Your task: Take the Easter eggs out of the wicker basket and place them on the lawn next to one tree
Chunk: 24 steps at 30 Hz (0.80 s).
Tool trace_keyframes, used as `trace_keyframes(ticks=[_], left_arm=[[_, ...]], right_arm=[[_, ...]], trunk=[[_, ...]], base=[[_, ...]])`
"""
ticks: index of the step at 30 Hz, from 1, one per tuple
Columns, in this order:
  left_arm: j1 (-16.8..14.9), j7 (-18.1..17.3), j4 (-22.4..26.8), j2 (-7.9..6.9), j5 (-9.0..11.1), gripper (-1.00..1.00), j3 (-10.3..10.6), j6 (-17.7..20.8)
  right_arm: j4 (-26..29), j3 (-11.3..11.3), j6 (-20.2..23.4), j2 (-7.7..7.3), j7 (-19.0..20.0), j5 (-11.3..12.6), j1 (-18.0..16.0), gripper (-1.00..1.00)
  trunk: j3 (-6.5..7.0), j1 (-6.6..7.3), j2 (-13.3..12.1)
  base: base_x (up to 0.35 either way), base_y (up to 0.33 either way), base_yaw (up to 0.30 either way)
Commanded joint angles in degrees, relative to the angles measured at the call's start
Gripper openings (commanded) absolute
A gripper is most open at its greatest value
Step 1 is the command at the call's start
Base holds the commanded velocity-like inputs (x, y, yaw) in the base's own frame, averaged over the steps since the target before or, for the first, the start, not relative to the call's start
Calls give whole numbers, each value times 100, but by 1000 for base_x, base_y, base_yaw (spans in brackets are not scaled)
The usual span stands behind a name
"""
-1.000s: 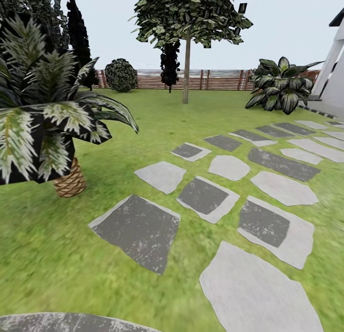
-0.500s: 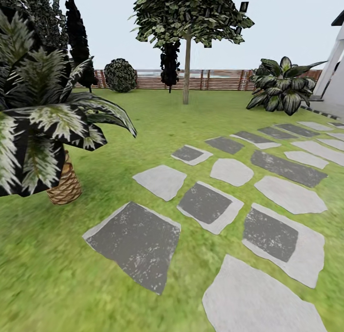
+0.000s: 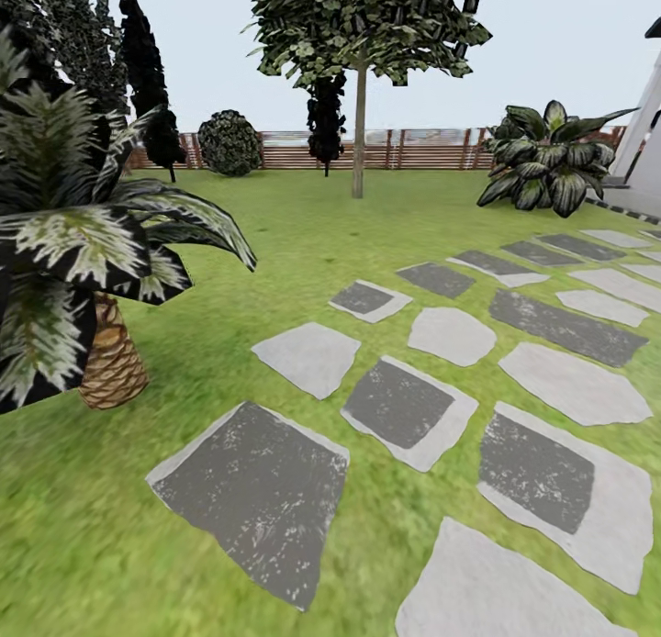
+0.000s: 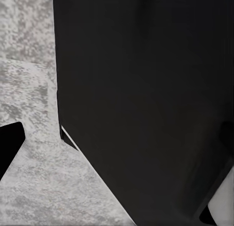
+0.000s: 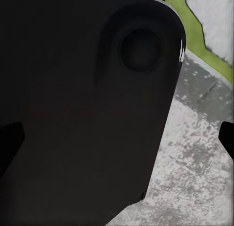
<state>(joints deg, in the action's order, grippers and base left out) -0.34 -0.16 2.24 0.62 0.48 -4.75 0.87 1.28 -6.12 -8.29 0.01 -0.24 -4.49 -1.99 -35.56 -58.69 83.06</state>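
The Easter eggs and the wicker basket are out of view. Mottled green lawn (image 3: pixel 303 242) stretches ahead to a tree (image 3: pixel 359 132) with a straight pale trunk and dark blocky foliage, standing far off near the fence. In the left wrist view my left gripper (image 4: pixel 117 145) looks down past a dark part of the robot onto grey stone, one black fingertip (image 4: pixel 9 148) at the picture's edge. My right gripper (image 5: pixel 117 140) has dark fingertips (image 5: pixel 9 143) at both edges, far apart, with nothing between them. Grey stone and a strip of grass lie below it.
A short palm (image 3: pixel 110 362) with a patterned trunk stands close on the left. Grey stepping stones (image 3: pixel 252 490) run from the foreground to the right. A brown slat fence (image 3: pixel 422 150), a round bush (image 3: pixel 229 143), dark cypresses (image 3: pixel 142 59) and a broad-leaf plant (image 3: pixel 546 160) line the far side.
The whole head view has shifted: the palm and stepping stones have slid lower and nearer, so the camera has moved forward. Nothing in the garden has moved.
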Motion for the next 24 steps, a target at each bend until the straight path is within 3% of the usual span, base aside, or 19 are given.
trace_keyframes(ticks=[1, 24], left_arm=[[-1, -2, 4, 8, 3, 100, -42, 7], [-1, -2, 4, 0, 13, 100, -44, 9]], right_arm=[[-5, -12, -15, -1, -3, -43, -3, 100], [-5, -12, -15, -1, -3, -44, -3, 100]], trunk=[[-5, -3, 2], [-5, -3, 2]], base=[[330, 0, 0], [330, 0, 0]])
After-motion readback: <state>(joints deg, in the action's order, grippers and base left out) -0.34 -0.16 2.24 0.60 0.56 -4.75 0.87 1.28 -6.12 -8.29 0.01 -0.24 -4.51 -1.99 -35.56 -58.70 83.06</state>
